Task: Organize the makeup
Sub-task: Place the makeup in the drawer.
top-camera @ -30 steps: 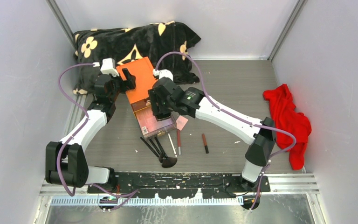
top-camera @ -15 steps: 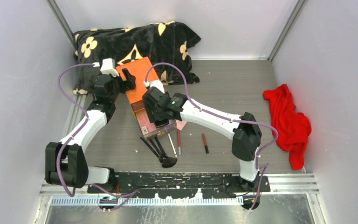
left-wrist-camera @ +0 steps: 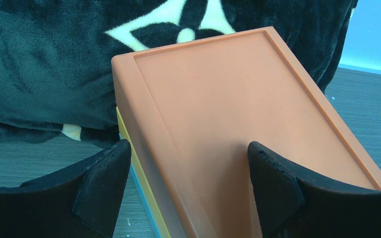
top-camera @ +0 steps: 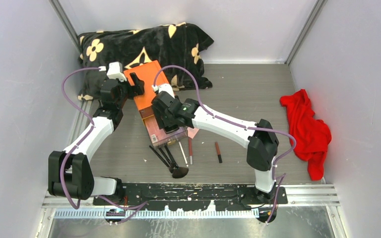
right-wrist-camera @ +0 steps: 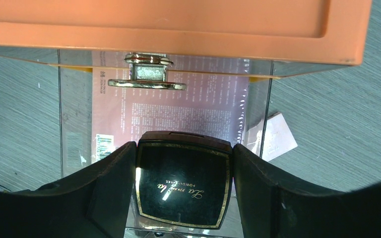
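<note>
Item in hand: a black, gold-edged powder compact [right-wrist-camera: 181, 191], clamped flat between the two fingers of the right hand [right-wrist-camera: 183, 163] and lid up.

Directly under that hand is the pulled-out clear drawer [right-wrist-camera: 74, 124] of the orange box [right-wrist-camera: 168, 20]. A pink palette [right-wrist-camera: 178, 109] lies on the drawer floor just ahead of the fingertips, with the closed upper drawer's metal handle [right-wrist-camera: 147, 79] further ahead. A pale pink card [right-wrist-camera: 275, 136] lies on the tabletop [top-camera: 248, 94] outside the drawer wall, beside the right-side finger.

The left hand [left-wrist-camera: 188, 153] has its fingers apart, straddling the box's long edge: one beside the side wall, one over the lid. Whether they press on it cannot be told.

Behind the right hand, toward the arm bases, brushes [top-camera: 166, 158] and two pencils [top-camera: 190, 151] [top-camera: 219, 152] lie loose on the tabletop, not yet stowed.

Assessment: the step is placing the compact in the drawer.

- Only the right-side finger appears to sit close to a clear side wall, so the hand should descend straight and level.
- It should release low over the palette rather than drop the compact.
- It should part its fingers only as far as the walls allow.
- The left hand should hold the box steady throughout.
</note>
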Robot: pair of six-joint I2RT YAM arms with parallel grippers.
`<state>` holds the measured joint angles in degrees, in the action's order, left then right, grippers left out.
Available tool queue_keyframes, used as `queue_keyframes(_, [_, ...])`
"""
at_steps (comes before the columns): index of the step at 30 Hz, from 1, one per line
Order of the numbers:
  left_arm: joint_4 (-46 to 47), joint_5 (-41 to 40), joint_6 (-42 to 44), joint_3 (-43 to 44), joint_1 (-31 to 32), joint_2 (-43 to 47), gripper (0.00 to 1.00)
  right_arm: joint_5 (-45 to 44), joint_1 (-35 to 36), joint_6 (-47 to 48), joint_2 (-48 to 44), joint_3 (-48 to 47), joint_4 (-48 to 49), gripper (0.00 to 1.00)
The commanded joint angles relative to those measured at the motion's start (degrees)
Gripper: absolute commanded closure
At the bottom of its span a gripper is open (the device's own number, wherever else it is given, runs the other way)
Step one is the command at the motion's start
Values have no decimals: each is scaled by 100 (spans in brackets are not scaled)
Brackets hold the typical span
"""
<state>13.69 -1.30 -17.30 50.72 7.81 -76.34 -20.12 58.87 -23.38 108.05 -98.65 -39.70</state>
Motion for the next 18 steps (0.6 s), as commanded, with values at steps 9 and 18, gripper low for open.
queue_keyframes(9, [-1290, -41, 468, -299, 10, -153, 15, -35, -3, 155, -28, -5, 377, 24])
queue_keyframes(18, [-1281, -56, 468, -295, 10, -145, 14, -209, 1, 131, -198, 0, 386, 11])
